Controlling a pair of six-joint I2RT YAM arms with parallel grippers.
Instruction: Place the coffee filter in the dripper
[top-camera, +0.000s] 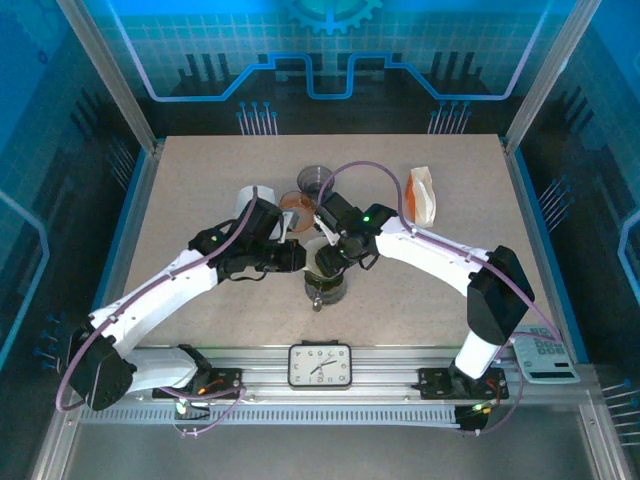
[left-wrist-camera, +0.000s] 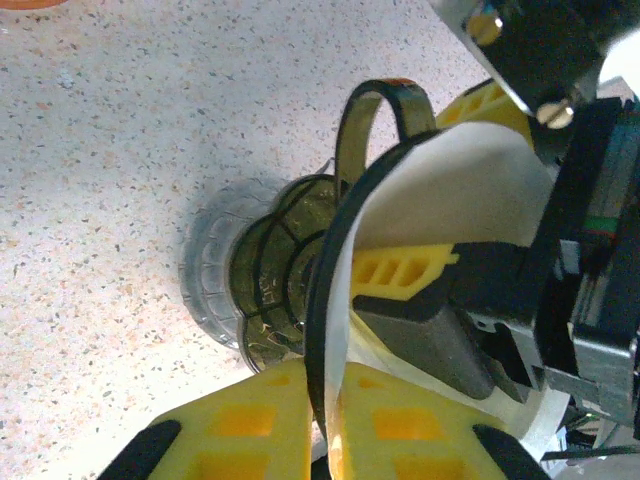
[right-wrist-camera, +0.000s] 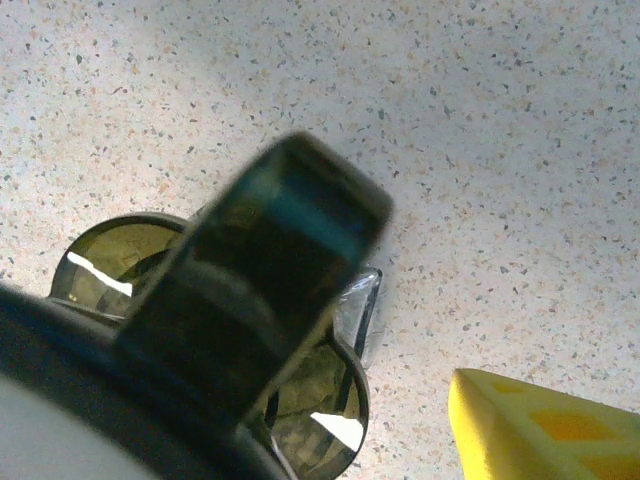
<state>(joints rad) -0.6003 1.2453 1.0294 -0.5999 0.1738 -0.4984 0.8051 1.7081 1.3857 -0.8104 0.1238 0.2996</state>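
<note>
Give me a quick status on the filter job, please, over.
Left fingers shut on dripper rim. Right fingers open, one inside, against the filter. Filter lining dripper. Orange cup behind, clear.

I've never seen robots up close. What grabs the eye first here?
The left arm and right arm meet in the middle over a dark dripper, a white coffee filter inside it. Up close, the left tool pinches the dripper's rim between bright yellow fingers.

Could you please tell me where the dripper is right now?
In the top view, the dripper sits at centre, just beyond the clock, with the left end effector on its left and the right end effector on its right.
</note>
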